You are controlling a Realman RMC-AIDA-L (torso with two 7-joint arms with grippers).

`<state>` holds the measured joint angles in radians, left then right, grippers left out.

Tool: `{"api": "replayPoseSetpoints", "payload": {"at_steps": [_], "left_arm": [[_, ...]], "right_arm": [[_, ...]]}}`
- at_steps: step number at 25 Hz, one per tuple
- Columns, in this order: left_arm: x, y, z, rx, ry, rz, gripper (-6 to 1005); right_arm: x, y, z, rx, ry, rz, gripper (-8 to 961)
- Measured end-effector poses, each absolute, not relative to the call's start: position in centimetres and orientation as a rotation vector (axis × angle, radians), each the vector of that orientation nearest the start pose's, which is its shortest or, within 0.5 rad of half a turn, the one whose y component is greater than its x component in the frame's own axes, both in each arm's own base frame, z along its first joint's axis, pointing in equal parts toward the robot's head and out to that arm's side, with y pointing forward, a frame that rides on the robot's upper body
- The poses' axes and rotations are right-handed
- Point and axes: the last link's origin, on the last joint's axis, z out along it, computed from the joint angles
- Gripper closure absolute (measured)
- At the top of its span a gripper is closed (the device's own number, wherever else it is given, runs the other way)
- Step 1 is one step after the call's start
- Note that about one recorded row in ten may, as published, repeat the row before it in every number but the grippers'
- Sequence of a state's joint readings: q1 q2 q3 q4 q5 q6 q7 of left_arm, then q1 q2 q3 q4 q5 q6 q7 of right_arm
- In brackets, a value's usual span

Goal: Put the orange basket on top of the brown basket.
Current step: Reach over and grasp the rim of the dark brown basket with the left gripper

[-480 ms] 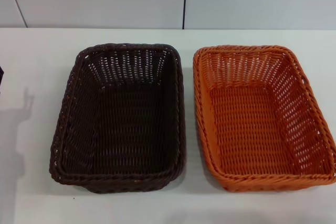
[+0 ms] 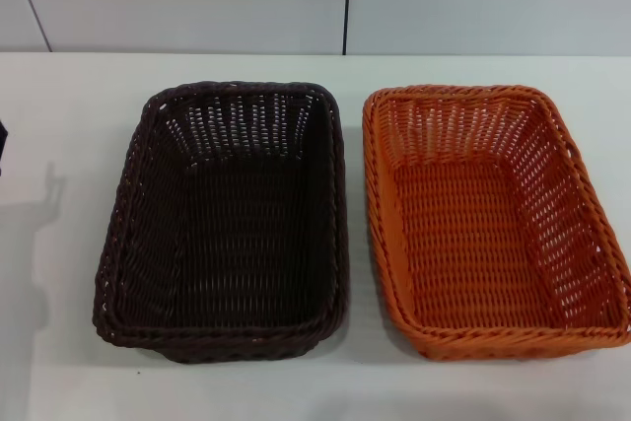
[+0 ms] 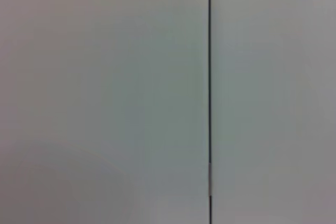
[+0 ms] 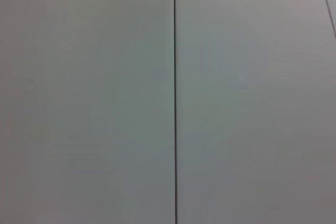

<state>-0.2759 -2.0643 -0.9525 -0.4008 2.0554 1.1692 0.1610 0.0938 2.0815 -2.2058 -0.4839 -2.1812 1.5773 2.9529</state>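
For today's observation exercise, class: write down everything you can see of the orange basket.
The orange basket is rectangular, bright orange, and looks like woven wicker or plastic, with sloped open-weave sides, a tighter-woven floor and a braided rim. It is empty and sits upright on the white table, on the robot's right. The brown basket lies close beside it, long sides nearly parallel; whether the rims touch is unclear. No hand is near it.

A white bench (image 2: 59, 342) is carrying two woven baskets lying side by side, nearly touching: the brown basket (image 2: 225, 219) sitting on the left and the orange basket (image 2: 490, 219) on the right.
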Motion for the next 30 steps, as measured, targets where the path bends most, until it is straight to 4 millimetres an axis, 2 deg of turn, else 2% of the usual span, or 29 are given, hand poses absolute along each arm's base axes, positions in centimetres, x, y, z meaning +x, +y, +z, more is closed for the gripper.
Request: {"api": "replayPoseSetpoints", "payload": {"at_steps": [2,3,7,8,11,12,13,14,19,23,30], "left_arm": [[-35.0,30.9,1.7,-1.266,-0.565,-0.586,211],[-34.4,32.4,2.1,-1.312,-0.584,-0.588,212],[-33.5,34.9,3.7,-1.386,-0.623,-0.593,216],[-32.6,36.1,4.7,-1.434,-0.635,-0.591,217],[-31.0,37.6,6.2,-1.530,-0.656,-0.553,220],[-30.0,38.2,7.1,-1.566,-0.668,-0.531,221],[-28.0,38.8,8.1,-1.639,-0.697,-0.466,222],[-28.0,38.8,8.1,-1.639,-0.697,-0.466,223],[-24.6,38.1,8.5,-1.774,-0.786,-0.273,228],[-21.7,36.7,8.4,-1.954,-0.898,-0.134,232],[-20.5,35.5,6.8,-2.029,-0.959,-0.049,239]], "right_arm": [[32.6,24.1,3.8,-1.106,0.279,0.739,130],[32.6,24.2,3.8,-1.109,0.278,0.740,130],[32.6,24.3,3.8,-1.113,0.280,0.740,130],[32.6,24.5,3.7,-1.119,0.285,0.737,130],[32.6,24.6,3.7,-1.122,0.290,0.734,130],[32.7,24.7,3.7,-1.123,0.293,0.732,130],[32.7,24.7,3.7,-1.124,0.296,0.729,130],[32.8,24.8,3.6,-1.125,0.300,0.727,130],[32.9,25.4,3.5,-1.137,0.323,0.718,129],[32.9,25.9,3.4,-1.144,0.335,0.714,129],[33.0,26.1,3.2,-1.155,0.346,0.705,129]]}}
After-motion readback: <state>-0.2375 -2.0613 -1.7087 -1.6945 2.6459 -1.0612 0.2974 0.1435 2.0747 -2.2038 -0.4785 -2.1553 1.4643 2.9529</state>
